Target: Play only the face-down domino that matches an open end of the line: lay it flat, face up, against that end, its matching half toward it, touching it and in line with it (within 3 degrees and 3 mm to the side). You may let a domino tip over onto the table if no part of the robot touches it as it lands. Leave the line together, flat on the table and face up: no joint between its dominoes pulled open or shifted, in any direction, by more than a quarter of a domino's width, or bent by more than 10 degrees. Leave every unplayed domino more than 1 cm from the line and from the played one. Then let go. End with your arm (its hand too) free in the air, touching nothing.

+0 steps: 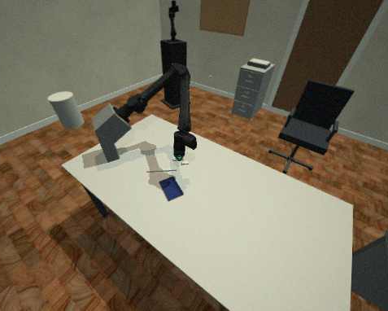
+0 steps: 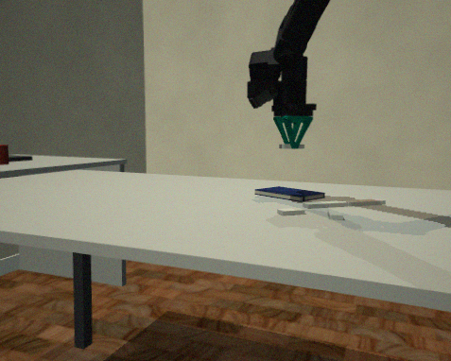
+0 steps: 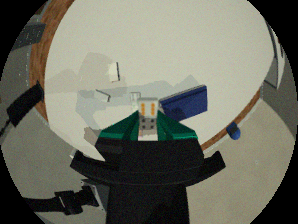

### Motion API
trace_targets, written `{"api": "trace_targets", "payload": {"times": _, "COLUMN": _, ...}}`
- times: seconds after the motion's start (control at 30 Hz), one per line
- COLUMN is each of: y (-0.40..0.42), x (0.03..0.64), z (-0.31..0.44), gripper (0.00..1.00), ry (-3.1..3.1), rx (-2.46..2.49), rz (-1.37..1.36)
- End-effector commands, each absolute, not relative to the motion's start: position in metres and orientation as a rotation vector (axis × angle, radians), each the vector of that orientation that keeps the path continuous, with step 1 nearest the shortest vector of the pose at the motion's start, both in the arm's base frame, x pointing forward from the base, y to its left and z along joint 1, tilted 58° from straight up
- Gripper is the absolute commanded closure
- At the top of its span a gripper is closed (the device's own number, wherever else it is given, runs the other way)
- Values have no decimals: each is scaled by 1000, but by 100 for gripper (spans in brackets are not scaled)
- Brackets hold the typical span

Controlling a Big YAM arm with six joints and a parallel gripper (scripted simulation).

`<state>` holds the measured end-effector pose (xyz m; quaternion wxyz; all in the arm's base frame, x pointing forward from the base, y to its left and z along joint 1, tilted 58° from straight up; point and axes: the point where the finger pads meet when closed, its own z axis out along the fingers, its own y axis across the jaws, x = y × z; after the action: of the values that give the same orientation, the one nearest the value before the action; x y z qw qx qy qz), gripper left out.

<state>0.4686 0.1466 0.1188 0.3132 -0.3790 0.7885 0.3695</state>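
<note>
My gripper (image 1: 179, 159) (image 2: 293, 146) (image 3: 147, 113) points down and is shut on a domino (image 2: 283, 146) (image 3: 148, 101), high above the table. Its pipped face shows in the wrist view: orange pips on the outer half, dark pips on the half nearer the palm. The line of dominoes (image 1: 162, 171) (image 2: 325, 205) lies flat; in the wrist view the held domino and fingers hide most of it. One unplayed domino (image 1: 185, 164) (image 2: 291, 212) (image 3: 114, 72) lies flat to one side. Another unplayed domino (image 2: 336, 216) (image 3: 103, 94) lies nearby, in shadow. Pips on the line are too small to read.
A blue book (image 1: 171, 188) (image 2: 287, 193) (image 3: 187, 103) lies close to the line, on the side away from the unplayed dominoes. The arm's grey stand (image 1: 109, 134) rises at the table's end. The white table (image 1: 247, 220) (image 2: 127, 208) carries the arm's shadows.
</note>
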Motion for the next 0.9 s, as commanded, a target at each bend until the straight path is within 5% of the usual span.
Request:
{"api": "trace_targets", "payload": {"times": 0.0, "y": 147, "x": 468, "z": 120, "gripper": 79, "ry": 2079, "rx": -998, "rz": 971}}
{"api": "trace_targets", "payload": {"times": 0.87, "y": 211, "x": 461, "z": 128, "gripper": 79, "ry": 2072, "rx": -987, "rz": 972}}
